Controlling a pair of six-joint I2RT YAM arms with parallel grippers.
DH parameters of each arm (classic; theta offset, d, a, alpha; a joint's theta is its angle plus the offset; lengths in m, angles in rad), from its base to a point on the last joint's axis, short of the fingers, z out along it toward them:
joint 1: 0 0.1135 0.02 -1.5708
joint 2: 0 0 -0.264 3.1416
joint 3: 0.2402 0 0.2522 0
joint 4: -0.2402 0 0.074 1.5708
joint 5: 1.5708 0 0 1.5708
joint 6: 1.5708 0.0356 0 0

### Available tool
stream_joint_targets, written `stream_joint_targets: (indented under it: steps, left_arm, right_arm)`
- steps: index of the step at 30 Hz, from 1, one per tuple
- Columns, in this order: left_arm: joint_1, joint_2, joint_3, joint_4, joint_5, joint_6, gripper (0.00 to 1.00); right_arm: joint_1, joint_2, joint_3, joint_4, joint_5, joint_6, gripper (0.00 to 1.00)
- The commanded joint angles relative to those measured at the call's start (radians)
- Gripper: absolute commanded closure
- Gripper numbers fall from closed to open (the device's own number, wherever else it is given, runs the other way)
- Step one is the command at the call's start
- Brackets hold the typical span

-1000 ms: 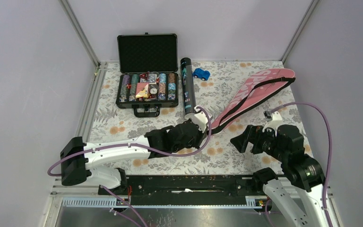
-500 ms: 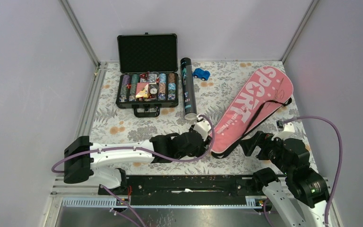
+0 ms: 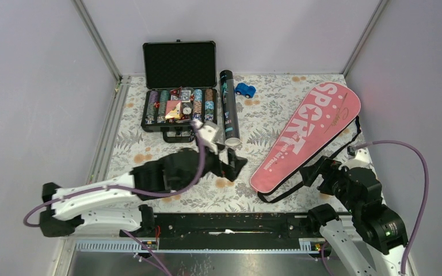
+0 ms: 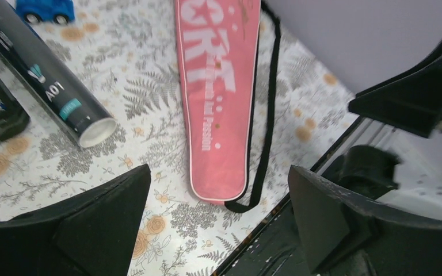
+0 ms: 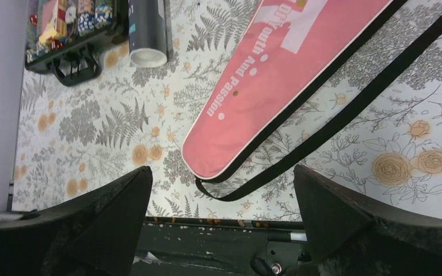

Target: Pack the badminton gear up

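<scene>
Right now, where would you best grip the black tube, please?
Grip the black tube close to its white near end, from above, jaws across its width. It lies flat, and only that end clears the poker chip case beside it, so both sides look free there.

Pink cover (image 3: 305,135) lies flat, slanting from far-right corner towards near edge; black tube (image 3: 228,109) lies far-centre.

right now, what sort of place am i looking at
Probably a robot test cell: plain walls on aluminium frame posts, a left arm and right arm bolted to a rail, and staged props like the pink racket cover on a floral tablecloth.
</scene>
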Motion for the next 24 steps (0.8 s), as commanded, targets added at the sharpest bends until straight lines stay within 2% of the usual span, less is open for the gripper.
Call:
stream_joint_targets:
  steps: [1, 11, 16, 24]
  left_arm:
    - [-0.001, -0.177, 0.008, 0.001, -0.065, 0.006, 0.01]
    - [0.000, -0.512, 0.019, -0.114, -0.123, 0.021, 0.01]
    - [-0.001, -0.566, 0.044, -0.180, -0.085, 0.034, 0.01]
    - [-0.001, -0.570, 0.087, -0.255, -0.064, 0.035, 0.01]
  right_arm:
    - [0.006, 0.040, 0.095, 0.001, 0.080, 0.030, 0.00]
    - [0.006, 0.122, 0.333, 0.030, 0.040, -0.035, 0.00]
    - [0.006, 0.142, 0.369, 0.072, 0.000, -0.034, 0.01]
    - [0.006, 0.136, 0.346, 0.130, -0.051, -0.013, 0.00]
